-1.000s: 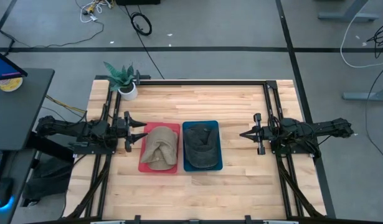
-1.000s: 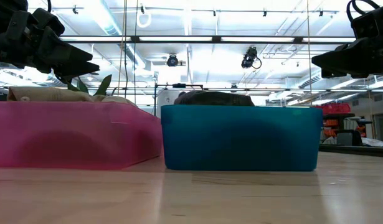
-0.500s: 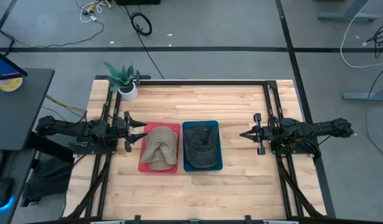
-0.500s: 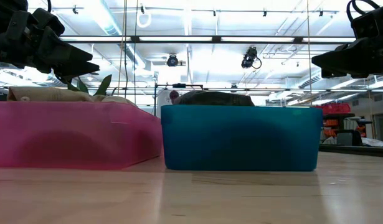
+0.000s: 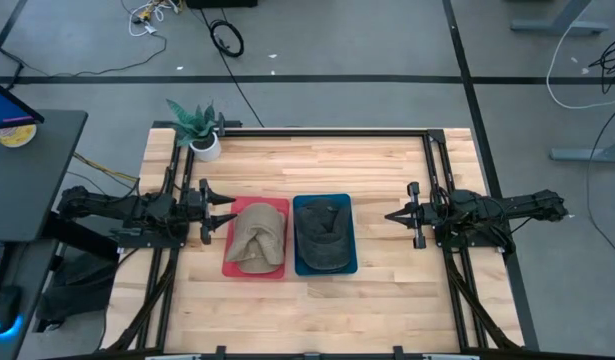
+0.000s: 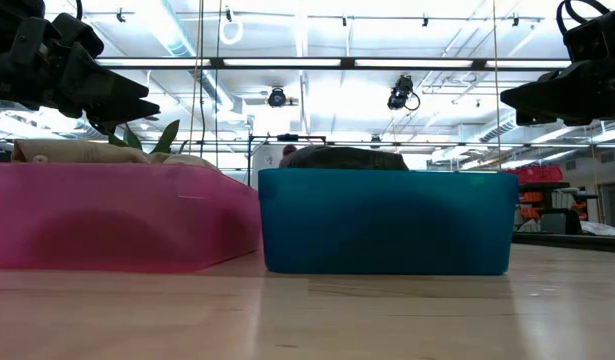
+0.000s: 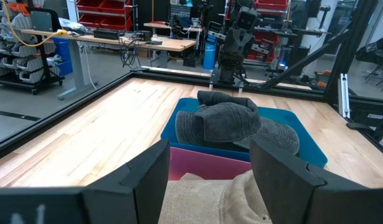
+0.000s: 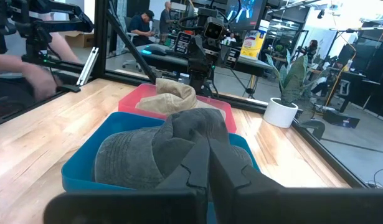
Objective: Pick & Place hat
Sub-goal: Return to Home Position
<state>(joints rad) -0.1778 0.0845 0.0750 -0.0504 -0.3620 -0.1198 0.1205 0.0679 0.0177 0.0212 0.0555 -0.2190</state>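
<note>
Since the tan fabric cap lies in the red plastic bin and the dark grey cap in the blue plastic bin, mid-frame, I'd retract level: my left fingers half open, right fingers pressed together, both empty.

Bright ceiling strips glare in the low view; the table lies evenly lit.

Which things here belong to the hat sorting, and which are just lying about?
Job: brown cap in the red bin; dark grey cap in the blue bin; left claw beside the red bin; right claw clear of the blue bin.
Lying about: potted plant at the table corner.
</note>
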